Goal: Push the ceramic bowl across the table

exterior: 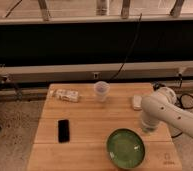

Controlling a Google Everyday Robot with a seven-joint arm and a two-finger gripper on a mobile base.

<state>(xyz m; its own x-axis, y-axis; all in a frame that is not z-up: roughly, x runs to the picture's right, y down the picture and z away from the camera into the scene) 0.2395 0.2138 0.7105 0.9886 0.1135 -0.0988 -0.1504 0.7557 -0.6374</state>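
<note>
The green ceramic bowl [126,148] sits upright near the front edge of the wooden table [90,117], right of centre. My white arm reaches in from the right over the table's right side. My gripper [146,128] hangs at the arm's lower end, just behind and to the right of the bowl's rim, close to it; contact cannot be told.
A clear plastic cup [102,91] stands at the back centre. A snack packet [67,95] lies at the back left. A black phone [63,130] lies at the front left. A small white object [136,102] lies at the back right by the arm. A dark wall with cables runs behind the table.
</note>
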